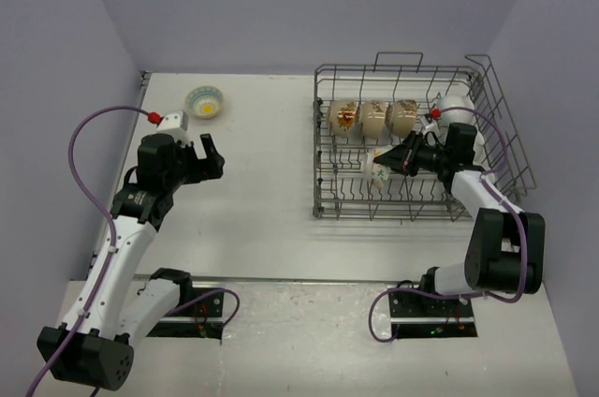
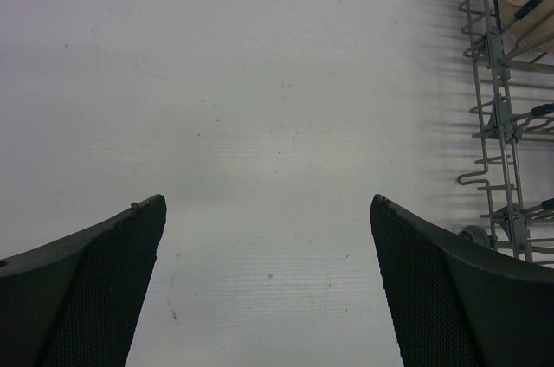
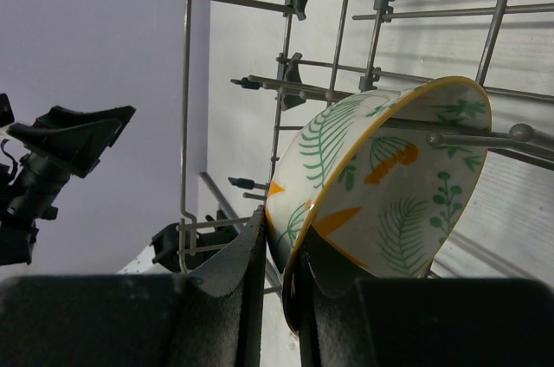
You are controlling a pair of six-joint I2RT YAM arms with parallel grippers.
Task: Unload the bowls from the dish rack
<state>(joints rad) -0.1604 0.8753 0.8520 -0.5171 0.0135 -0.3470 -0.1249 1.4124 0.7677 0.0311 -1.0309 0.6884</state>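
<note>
The grey wire dish rack stands at the right of the table. Three cream bowls with orange-brown marks stand on edge in its back row, and a white bowl sits at its back right. My right gripper is inside the rack, shut on the rim of a white bowl with green fern and orange pattern, one finger inside, one outside. My left gripper is open and empty over the bare table, left of the rack. A floral bowl sits on the table at the back left.
The rack's near edge and wheels show at the right of the left wrist view. Rack tines and wires surround the held bowl. Grey walls close the table at the back and sides.
</note>
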